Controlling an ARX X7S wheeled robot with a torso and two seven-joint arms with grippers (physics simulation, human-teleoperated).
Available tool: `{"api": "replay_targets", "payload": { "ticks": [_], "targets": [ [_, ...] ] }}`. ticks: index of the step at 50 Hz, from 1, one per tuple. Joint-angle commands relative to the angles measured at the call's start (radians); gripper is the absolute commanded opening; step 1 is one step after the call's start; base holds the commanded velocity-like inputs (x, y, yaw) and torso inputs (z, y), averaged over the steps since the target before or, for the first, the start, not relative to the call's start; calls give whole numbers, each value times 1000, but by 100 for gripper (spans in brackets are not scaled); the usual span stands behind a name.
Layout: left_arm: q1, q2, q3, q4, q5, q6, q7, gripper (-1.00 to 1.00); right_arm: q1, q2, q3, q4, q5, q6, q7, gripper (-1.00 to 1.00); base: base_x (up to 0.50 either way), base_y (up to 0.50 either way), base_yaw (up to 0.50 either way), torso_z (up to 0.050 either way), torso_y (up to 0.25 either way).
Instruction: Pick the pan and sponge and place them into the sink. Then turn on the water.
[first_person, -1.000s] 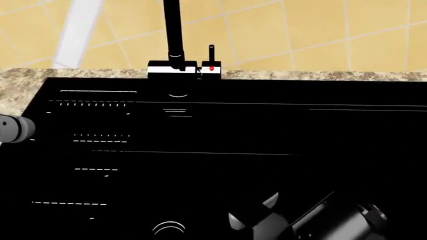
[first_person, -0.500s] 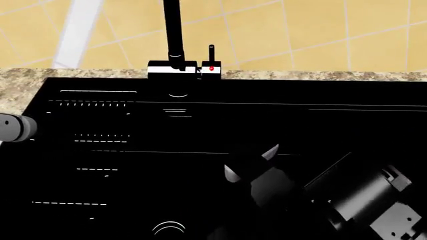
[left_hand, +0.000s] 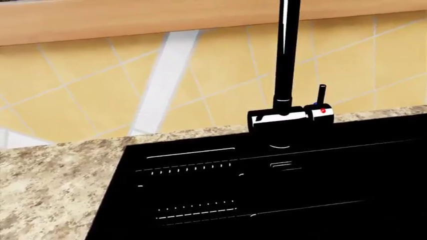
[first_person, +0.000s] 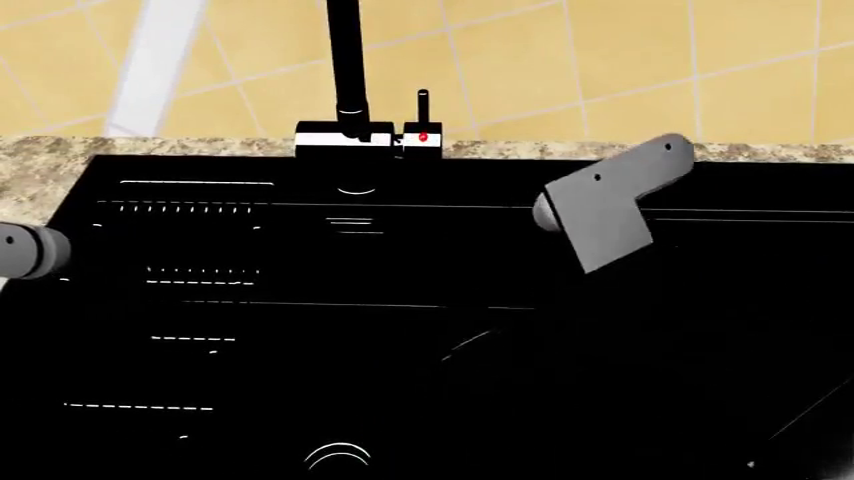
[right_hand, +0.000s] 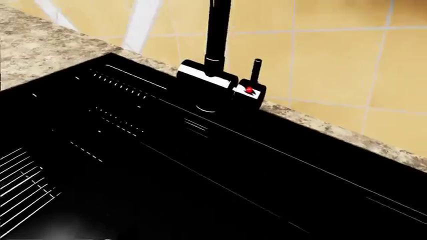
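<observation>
Black sink in speckled counter, tall faucet upright — no stream visible

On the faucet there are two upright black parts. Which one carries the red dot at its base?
The short thin lever, standing beside the tall thick spout. The red dot sits on the block just under the lever; the spout's base shows none.

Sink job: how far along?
Done: unclear. Pan and sponge can't be made out in the black sink. In hand: the right arm is raised near the faucet lever. Left: turning on the water; no stream shows.
</observation>
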Motion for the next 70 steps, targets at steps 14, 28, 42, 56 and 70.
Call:
{"api": "replay_targets", "payload": {
  "ticks": [14, 28, 42, 56, 70],
  "targets": [
    [22, -14, -13, -6, -1, 27, 3, 100, -258, 183, 212, -289, -30, -323, 264, 100, 0, 0, 0, 0, 0],
    [6, -16, -10, -9, 1, 25, -5, 100, -272, 237, 228, -340, 20, -279, 323, 100, 0, 0, 0, 0, 0],
    [19, -20, -10, -4, 1, 34, -10, 100, -258, 242, 226, -337, 38, -245, 343, 100, 0, 16, 0, 0, 0],
    [16, -21, -13, -3, -8, 30, -17, 100, -249, 239, 223, -334, 39, -232, 347, 100, -4, 268, 0, 0, 0],
    [16, -29, -15, 0, -15, 31, -17, 100, -264, 229, 230, -328, 38, -256, 341, 100, -121, 489, 0, 0, 0]
  ]
}}
